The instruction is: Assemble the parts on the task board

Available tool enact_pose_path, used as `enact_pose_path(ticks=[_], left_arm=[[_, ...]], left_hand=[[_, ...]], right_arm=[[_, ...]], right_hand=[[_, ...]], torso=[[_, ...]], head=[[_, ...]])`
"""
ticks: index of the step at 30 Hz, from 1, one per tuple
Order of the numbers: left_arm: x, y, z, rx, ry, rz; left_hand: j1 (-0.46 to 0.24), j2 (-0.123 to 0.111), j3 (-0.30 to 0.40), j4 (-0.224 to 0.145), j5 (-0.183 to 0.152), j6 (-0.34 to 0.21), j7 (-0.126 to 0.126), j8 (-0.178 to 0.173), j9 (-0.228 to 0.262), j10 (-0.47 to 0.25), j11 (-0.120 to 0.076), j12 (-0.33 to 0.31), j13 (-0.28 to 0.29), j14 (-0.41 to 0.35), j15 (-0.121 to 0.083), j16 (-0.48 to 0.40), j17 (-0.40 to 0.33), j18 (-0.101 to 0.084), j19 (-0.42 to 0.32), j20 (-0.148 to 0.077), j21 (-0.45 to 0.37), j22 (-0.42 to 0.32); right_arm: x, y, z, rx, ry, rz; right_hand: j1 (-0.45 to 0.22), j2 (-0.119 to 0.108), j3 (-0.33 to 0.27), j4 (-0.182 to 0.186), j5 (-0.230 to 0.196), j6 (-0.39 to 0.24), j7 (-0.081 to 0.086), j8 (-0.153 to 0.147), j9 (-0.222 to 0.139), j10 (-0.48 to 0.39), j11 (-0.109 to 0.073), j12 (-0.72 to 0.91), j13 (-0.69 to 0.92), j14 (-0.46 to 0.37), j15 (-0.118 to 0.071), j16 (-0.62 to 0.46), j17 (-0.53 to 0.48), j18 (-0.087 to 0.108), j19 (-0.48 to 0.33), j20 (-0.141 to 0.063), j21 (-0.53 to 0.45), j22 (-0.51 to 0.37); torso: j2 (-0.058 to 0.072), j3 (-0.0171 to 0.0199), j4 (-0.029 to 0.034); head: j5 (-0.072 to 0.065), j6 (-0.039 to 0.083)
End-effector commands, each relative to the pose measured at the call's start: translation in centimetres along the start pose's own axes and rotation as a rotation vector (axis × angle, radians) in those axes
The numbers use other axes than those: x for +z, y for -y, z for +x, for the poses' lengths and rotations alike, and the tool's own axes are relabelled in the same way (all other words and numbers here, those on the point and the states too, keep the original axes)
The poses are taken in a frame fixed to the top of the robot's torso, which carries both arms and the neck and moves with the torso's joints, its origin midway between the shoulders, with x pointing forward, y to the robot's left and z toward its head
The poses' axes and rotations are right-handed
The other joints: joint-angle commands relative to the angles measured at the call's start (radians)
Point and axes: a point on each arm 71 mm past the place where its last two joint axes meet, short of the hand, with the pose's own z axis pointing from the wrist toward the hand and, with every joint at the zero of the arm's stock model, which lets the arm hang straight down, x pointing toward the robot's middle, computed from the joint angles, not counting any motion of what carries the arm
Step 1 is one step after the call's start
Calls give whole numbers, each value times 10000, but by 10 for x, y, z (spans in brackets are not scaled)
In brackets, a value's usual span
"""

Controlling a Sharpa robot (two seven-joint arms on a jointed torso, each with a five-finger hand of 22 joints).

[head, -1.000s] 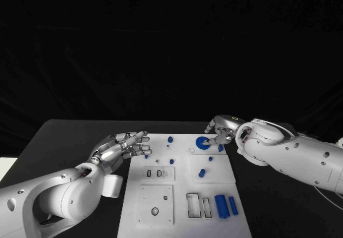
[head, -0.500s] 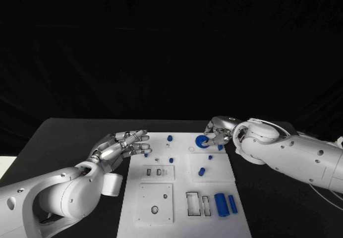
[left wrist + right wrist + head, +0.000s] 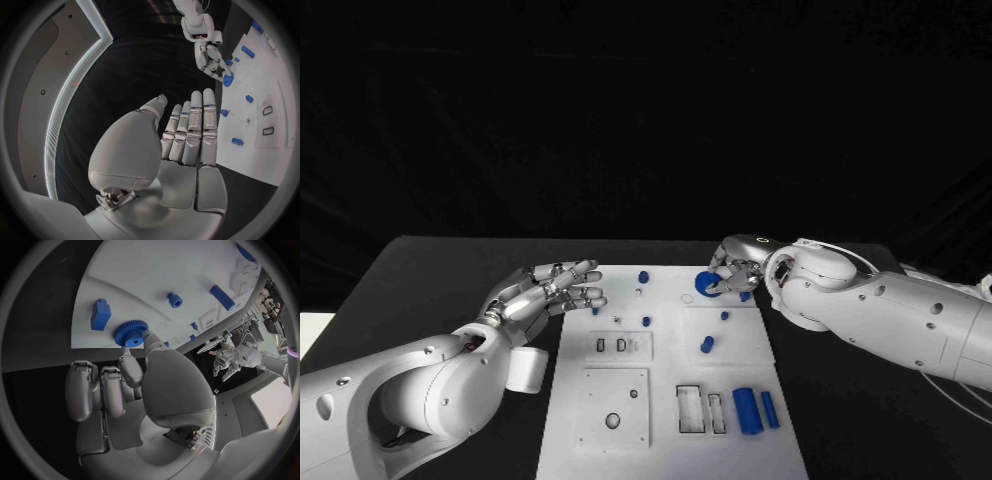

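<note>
Two hands work over the task board [image 3: 733, 345], the white plate lying on my black table [image 3: 444, 275], with a black backdrop behind it. At the board's far right corner my right hand [image 3: 733, 272] pinches a blue gear [image 3: 708, 285] between thumb and a fingertip; through the right wrist camera I see the gear [image 3: 130, 333] held just above the white surface, beside a small blue block [image 3: 100, 314]. My left hand [image 3: 542, 292] hovers at the board's left edge, holding nothing, fingers straight and slightly apart. Toward the board's near right corner lie two blue cylinders [image 3: 754, 412] side by side, next to two narrow rectangular slots [image 3: 701, 412]. Several small blue pegs [image 3: 646, 323] stand around the board's middle, and an oblong blue part [image 3: 707, 347] lies near its centre.
</note>
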Motion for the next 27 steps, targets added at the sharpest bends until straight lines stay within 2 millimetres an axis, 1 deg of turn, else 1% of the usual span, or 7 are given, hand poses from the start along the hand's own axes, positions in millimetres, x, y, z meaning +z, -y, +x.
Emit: enact_pose_path(ticks=[1, 7, 12, 15, 19, 23, 27], left_arm=[[1, 1, 2, -93, -175, 44], [1, 1, 1, -87, -159, 36], [1, 0, 1, -86, -157, 29], [1, 0, 1, -87, -157, 26], [1, 0, 1, -89, -164, 21], [1, 0, 2, -91, -167, 21], [1, 0, 2, -91, -169, 23]], left_hand=[[58, -35, 6, -40, -45, -42, 30, -50, -13, -97, 8, -34, -14, -81, 4, -36, 15, 74, -70, 3, -16, -16], [58, -35, 6, -40, -45, -42, 30, -50, -13, -97, 8, -34, -14, -81, 4, -36, 15, 74, -70, 3, -16, -16], [58, -35, 6, -40, -45, -42, 30, -50, -13, -97, 8, -34, -14, -81, 4, -36, 15, 74, -70, 3, -16, -16], [58, -35, 6, -40, -45, -42, 30, -50, -13, -97, 8, -34, -14, -81, 4, -36, 15, 74, -70, 3, -16, -16], [58, -35, 6, -40, -45, -42, 30, -50, -13, -97, 8, -34, -14, -81, 4, -36, 15, 74, -70, 3, -16, -16], [58, -35, 6, -40, -45, -42, 30, -50, -13, -97, 8, -34, -14, -81, 4, -36, 15, 74, -70, 3, -16, -16], [58, -35, 6, -40, -45, -42, 30, -50, -13, -97, 8, -34, -14, -81, 4, -36, 15, 74, -70, 3, -16, -16]], right_arm=[[1, -1, 4, -476, -182, -112], [1, -2, 7, -588, -242, -143], [1, -3, 8, -634, -274, -185], [1, -4, 8, -624, -207, -249], [1, -8, 5, -499, 164, -486], [0, -15, 2, -261, 642, -795], [-1, -25, -2, -94, 1079, -1089]], right_hand=[[118, 11, 42, -74, -43, 90, 3, 25, -5, 1061, -32, 3758, 4784, 822, 14, 71, 1519, -181, 67, 23, 67, 23], [192, 30, 152, -185, -23, 133, 7, 25, -8, 1103, -27, 3830, 4856, 834, 15, 97, 1591, -196, 94, 25, 111, 106], [272, 65, 279, -300, -20, 198, 3, 34, -8, 1104, -28, 3832, 4858, 841, 14, 114, 1635, -206, 110, 26, 142, 165], [408, 292, 581, -424, -164, 358, -32, 76, 4, 1104, -59, 3832, 4858, 850, -9, 135, 1694, -215, 126, 13, 176, 225], [563, 664, 1037, -597, -255, 828, -198, 251, 89, 1104, -197, 3832, 4858, 886, -96, 203, 1895, -251, 198, -43, 272, 423], [458, 721, 1236, -684, -267, 1085, -309, 321, 143, 1104, -295, 3832, 4858, 891, -170, 214, 1928, -260, 213, -111, 300, 477], [367, 703, 1294, -706, -251, 1136, -334, 316, 152, 1104, -320, 3832, 4858, 893, -195, 219, 1942, -264, 218, -138, 310, 495]], torso=[[5, 7, 13], [-3, -1, 1], [3, 7, -15], [3, 3, -13], [-7, 1, -3], [-1, -2, 4], [-8, -8, 14]], head=[[18, -26], [25, -56], [28, -57], [27, -48], [22, -44], [35, -33], [36, -22]])
